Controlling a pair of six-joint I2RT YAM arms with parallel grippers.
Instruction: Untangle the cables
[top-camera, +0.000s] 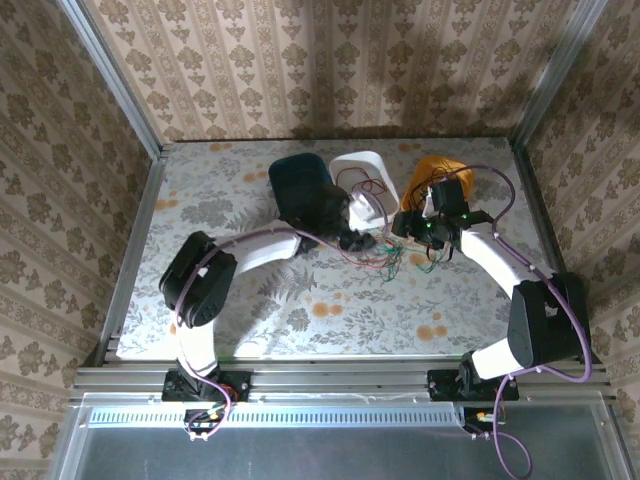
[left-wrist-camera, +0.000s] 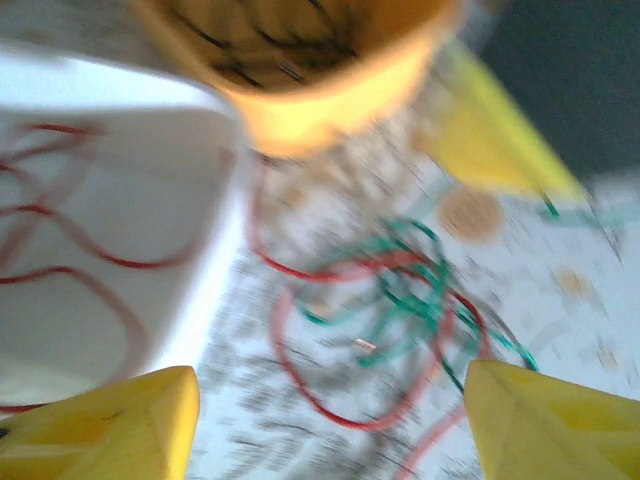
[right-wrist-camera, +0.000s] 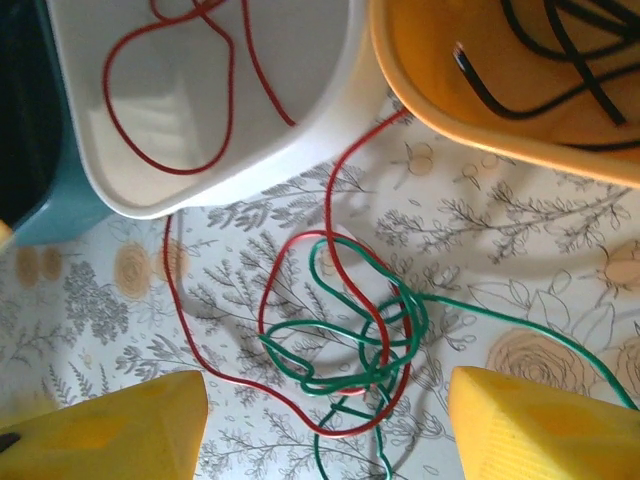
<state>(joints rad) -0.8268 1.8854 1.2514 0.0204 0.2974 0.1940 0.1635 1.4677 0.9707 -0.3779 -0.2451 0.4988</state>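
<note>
The dark blue tub (top-camera: 295, 175), white tub (top-camera: 375, 160) and orange tub (top-camera: 420, 170) stood side by side along the far edge of the surface (top-camera: 250, 300), whose near half lay open. The left end effector (left-wrist-camera: 330, 410) was spread wide, holding nothing. Just before the white and orange tubs lay the cables (right-wrist-camera: 345, 340), red and green loops knotted together. A red strand (right-wrist-camera: 335, 170) ran up to the white tub's outside, and a green strand (right-wrist-camera: 520, 328) trailed rightward. The right end effector (right-wrist-camera: 325, 410) gaped wide, empty.
</note>
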